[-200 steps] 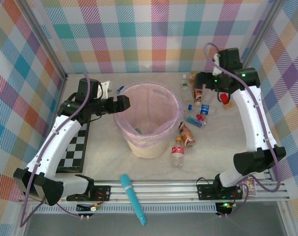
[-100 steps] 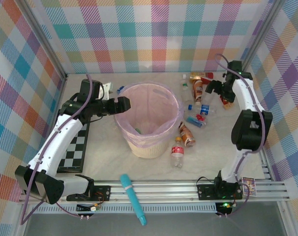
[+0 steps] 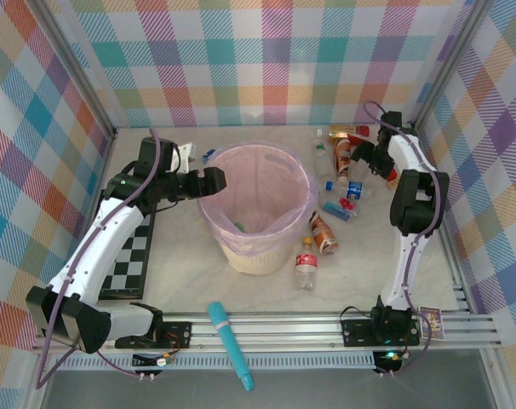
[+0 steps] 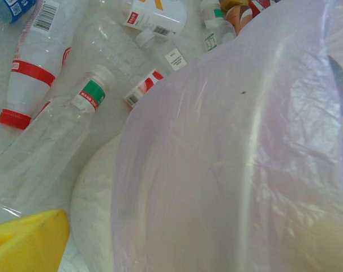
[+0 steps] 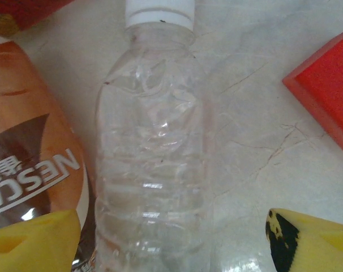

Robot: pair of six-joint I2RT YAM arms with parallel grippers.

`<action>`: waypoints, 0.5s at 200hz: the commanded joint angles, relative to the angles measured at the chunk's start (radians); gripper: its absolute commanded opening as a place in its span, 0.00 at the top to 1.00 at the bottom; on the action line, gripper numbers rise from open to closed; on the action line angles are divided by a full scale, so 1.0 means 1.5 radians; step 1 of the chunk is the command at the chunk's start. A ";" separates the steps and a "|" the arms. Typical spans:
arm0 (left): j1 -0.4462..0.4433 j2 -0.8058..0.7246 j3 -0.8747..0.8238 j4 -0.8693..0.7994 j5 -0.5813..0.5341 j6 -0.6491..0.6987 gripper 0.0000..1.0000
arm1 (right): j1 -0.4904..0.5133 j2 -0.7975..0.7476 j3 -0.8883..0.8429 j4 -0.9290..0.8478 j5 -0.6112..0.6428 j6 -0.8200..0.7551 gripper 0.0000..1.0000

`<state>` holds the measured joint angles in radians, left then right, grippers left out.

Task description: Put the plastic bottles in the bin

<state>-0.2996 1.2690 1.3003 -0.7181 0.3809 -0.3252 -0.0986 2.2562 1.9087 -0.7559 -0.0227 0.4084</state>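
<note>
1. The round cream bin (image 3: 251, 256), lined with a pink-lilac bag, stands mid-counter (image 3: 352, 277); small plastic bottles (image 3: 323, 232) lie scattered from its 1 to 5 o'clock
2. The left gripper (image 3: 211, 181) hovers at the bin's 9 o'clock rim, jaws wide apart, empty
3. The right gripper (image 5: 171, 243) straddles a clear white-capped bottle (image 5: 151, 158), jaws spread, not clamped; an orange-brown labelled bottle (image 5: 30, 170) lies at its 9 o'clock

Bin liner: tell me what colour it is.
The bin liner is translucent pink-lilac, shown best in the top external view.

cream bin (image 3: 256, 258) with pink-lilac liner (image 4: 234, 141); teal stick (image 3: 231, 345); black-white checkered board (image 3: 126, 256); pastel plaid walls (image 3: 241, 60); clear bottle (image 5: 151, 158), white cap (image 5: 160, 11).
</note>
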 commanded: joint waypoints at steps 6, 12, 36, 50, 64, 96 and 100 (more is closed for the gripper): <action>-0.005 0.004 -0.010 0.012 -0.001 -0.003 0.08 | 0.001 0.033 0.024 0.013 -0.021 0.026 0.17; -0.005 0.005 -0.010 0.013 -0.001 -0.003 0.08 | 0.001 0.038 0.028 0.011 -0.023 0.026 0.18; -0.005 0.006 -0.008 0.012 -0.002 -0.003 0.08 | 0.001 0.033 0.019 0.020 -0.018 0.029 0.24; -0.005 0.004 -0.007 0.012 -0.003 -0.003 0.08 | 0.000 0.013 0.005 0.031 -0.013 0.029 0.31; -0.005 0.003 -0.006 0.011 -0.003 -0.003 0.08 | -0.001 -0.005 0.004 0.032 -0.011 0.026 0.35; -0.005 -0.002 -0.008 0.011 -0.003 -0.003 0.08 | -0.002 -0.059 0.017 0.018 0.000 0.005 0.40; -0.005 -0.004 -0.008 0.011 -0.003 -0.002 0.08 | -0.003 -0.067 0.020 0.013 0.000 0.002 0.41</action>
<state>-0.2996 1.2690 1.2991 -0.7040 0.3805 -0.3248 -0.0990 2.2810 1.9186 -0.7261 -0.0341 0.4366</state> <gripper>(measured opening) 0.916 0.607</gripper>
